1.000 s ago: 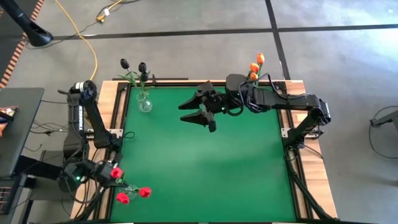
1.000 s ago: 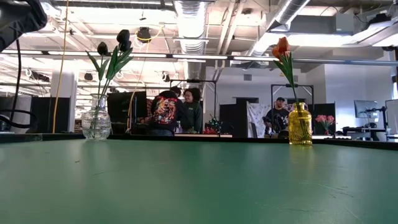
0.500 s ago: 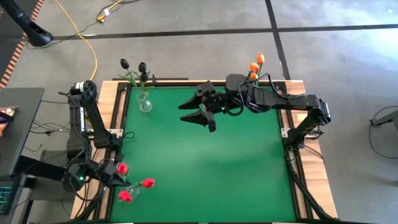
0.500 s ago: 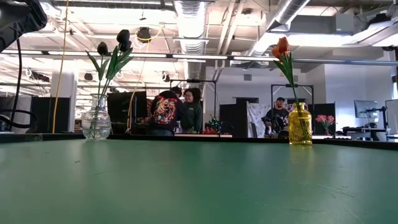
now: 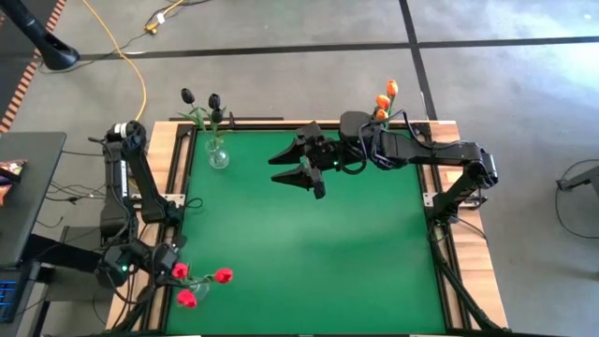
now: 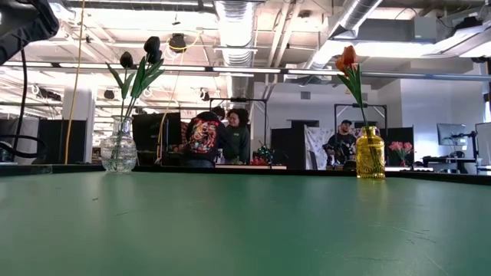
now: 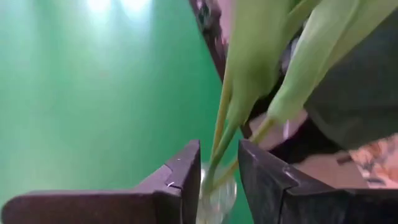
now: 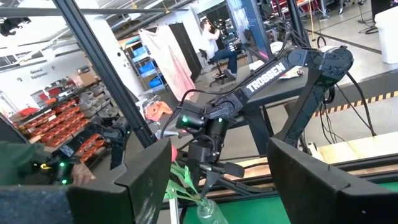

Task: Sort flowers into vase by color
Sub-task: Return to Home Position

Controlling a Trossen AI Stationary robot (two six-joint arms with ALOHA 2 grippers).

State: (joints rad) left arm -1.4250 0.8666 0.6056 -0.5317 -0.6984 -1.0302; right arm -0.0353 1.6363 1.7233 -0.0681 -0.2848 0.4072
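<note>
Three red flowers [image 5: 223, 275] stand in a clear glass vase [image 5: 198, 286] at the table's near left corner. My left gripper [image 5: 165, 263] is beside them, open. In the left wrist view its two fingers stand on either side of the green stems [image 7: 219, 152], just above the vase's mouth [image 7: 215, 194]. I cannot tell whether a finger touches a stem. Black flowers [image 5: 213, 101] stand in a clear vase [image 6: 118, 150] at the far left. Orange flowers [image 5: 384, 98] stand in a yellow vase [image 6: 370, 154] at the far right. My right gripper [image 5: 298, 169] hangs open above the table's far middle.
The green mat [image 5: 309, 253] lies between wooden side rails [image 5: 173, 159]. My right arm [image 5: 421, 152] reaches in from the far right, high over the mat. People and desks show in the room beyond the far edge [image 6: 222, 134].
The red flower head next to my left gripper first swung a little toward the far edge, then sank toward the vase. Another red head in the vase shifted toward the table's far edge. My left gripper has dipped slightly. My right arm has kept still.
</note>
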